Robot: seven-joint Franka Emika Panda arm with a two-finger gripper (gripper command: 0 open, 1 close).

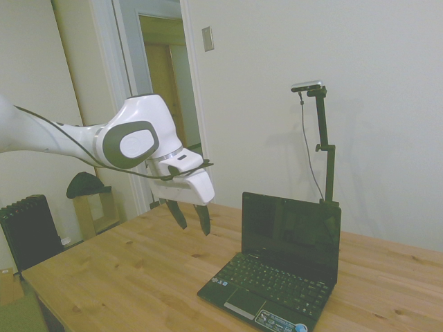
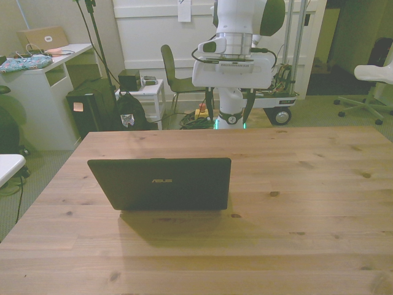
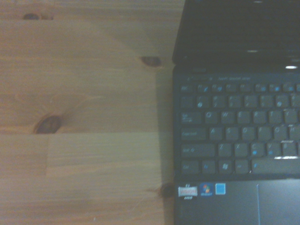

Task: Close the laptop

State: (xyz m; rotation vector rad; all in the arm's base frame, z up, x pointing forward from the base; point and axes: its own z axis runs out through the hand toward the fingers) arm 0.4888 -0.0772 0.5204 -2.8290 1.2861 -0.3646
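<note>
The wooden table (image 2: 319, 184) fills the lower half of the front view, bare apart from the laptop (image 2: 161, 183) left of centre — open, lid upright, its back to that camera. In the side view the laptop (image 1: 277, 273) sits at lower right, screen dark. The white arm (image 1: 83, 142) enters from the left; its gripper (image 1: 190, 218) hangs above the wood, fingers apart, gripping nothing — nothing stands between it and the lid. A chair (image 2: 178, 80) stands behind the table.

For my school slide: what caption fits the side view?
White arm's open end effector hovers beside the open laptop on the table.
</note>
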